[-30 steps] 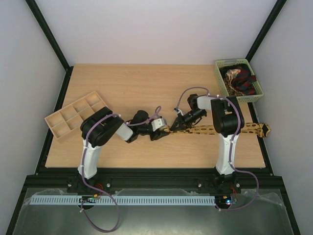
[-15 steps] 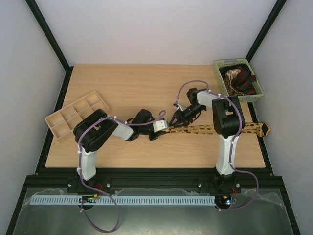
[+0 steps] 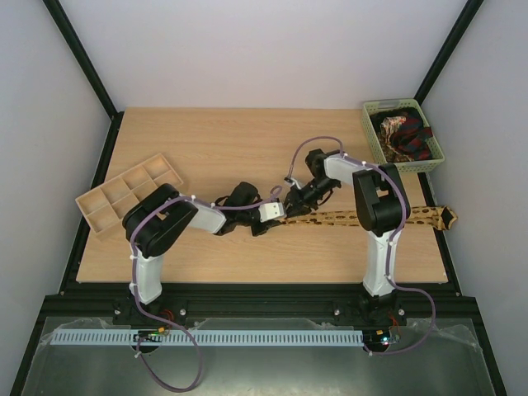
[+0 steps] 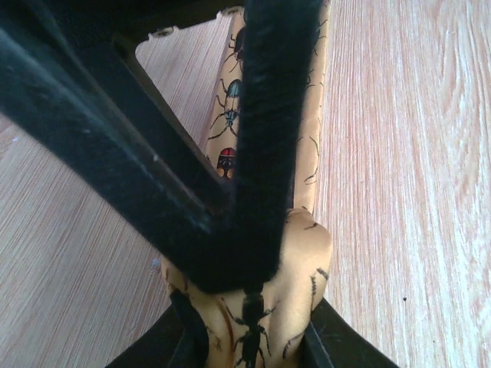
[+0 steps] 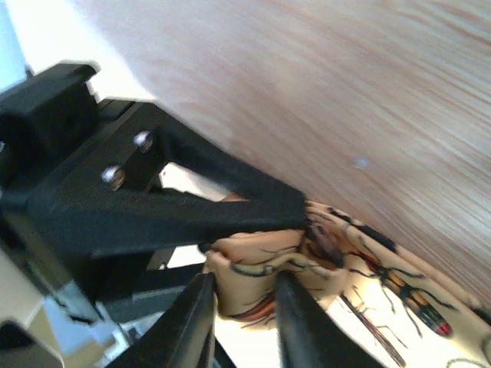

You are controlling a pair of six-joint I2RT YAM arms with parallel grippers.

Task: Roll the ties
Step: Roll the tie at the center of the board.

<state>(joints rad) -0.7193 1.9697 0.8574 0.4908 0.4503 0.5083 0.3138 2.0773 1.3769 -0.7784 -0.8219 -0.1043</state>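
A tan-yellow tie (image 3: 371, 218) with dark insect prints lies along the table's right half. Its left end is bunched into a small roll (image 3: 286, 213). My left gripper (image 3: 277, 213) is shut on that roll, which sits between its fingers in the left wrist view (image 4: 253, 337). My right gripper (image 3: 294, 200) meets it from the far side and is shut on the same roll (image 5: 257, 272), its fingers (image 5: 295, 314) pressed on both sides. The tie's flat part (image 4: 238, 100) stretches away over the wood. The right gripper's black finger (image 4: 261, 115) crosses the left wrist view.
A green basket (image 3: 373, 140) with dark red, black and cream ties stands at the back right corner. A wooden compartment tray (image 3: 128, 194) sits at the left edge. The tie's wide end (image 3: 445, 217) reaches the table's right edge.
The right arm has swung left and its gripper has shifted up and left over the tie's end. The left gripper has moved a little right. Both stay on the tie's end.
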